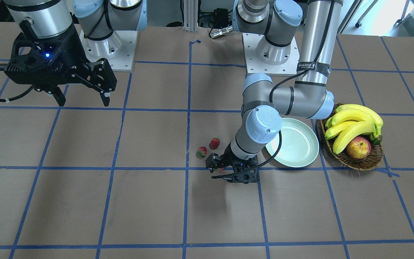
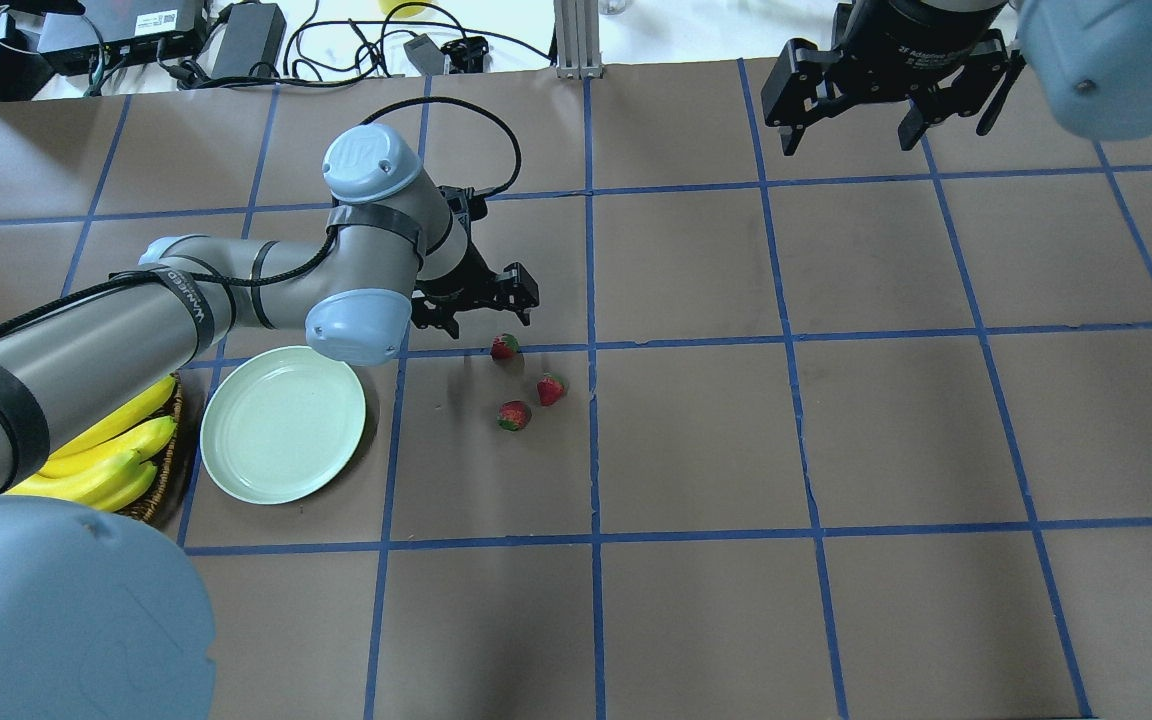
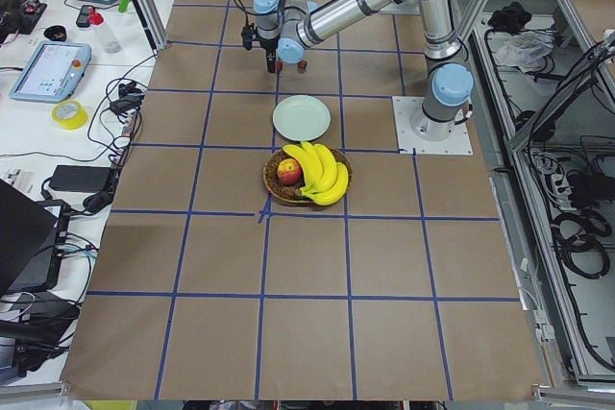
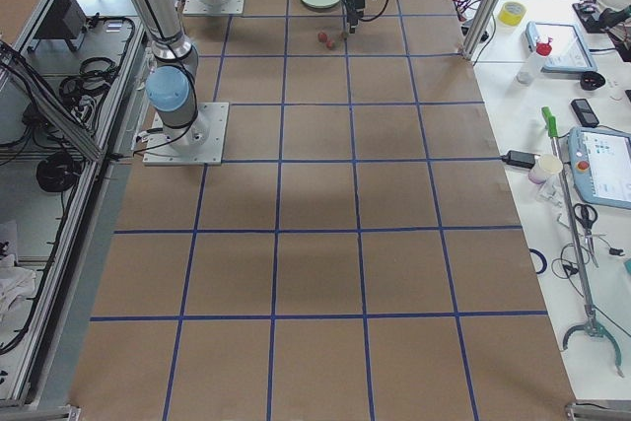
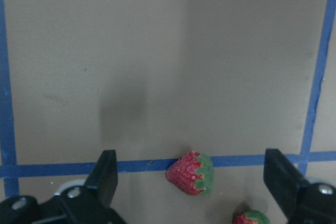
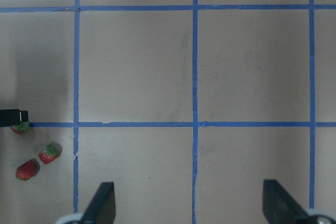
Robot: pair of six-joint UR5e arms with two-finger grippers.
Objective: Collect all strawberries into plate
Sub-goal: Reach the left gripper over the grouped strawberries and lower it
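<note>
Three small red strawberries lie on the brown table right of the plate: one [image 2: 505,347] on a blue tape line, two more [image 2: 550,389] [image 2: 514,415] nearer me. The pale mint plate [image 2: 283,423] is empty. My left gripper [image 2: 486,322] is open and low over the tape-line strawberry. In the left wrist view that strawberry [image 5: 190,173] sits between the spread fingers [image 5: 107,174], untouched, and a second one [image 5: 252,217] shows at the bottom edge. My right gripper [image 2: 851,130] is open, empty and held high at the far right; it also shows in the front view [image 1: 81,97].
A brown wicker basket [image 1: 350,160] with bananas [image 1: 354,124] and a red-yellow apple [image 1: 358,147] stands beside the plate [image 1: 293,147], on the side away from the strawberries. My left arm's elbow [image 1: 264,124] overhangs the plate's rim.
</note>
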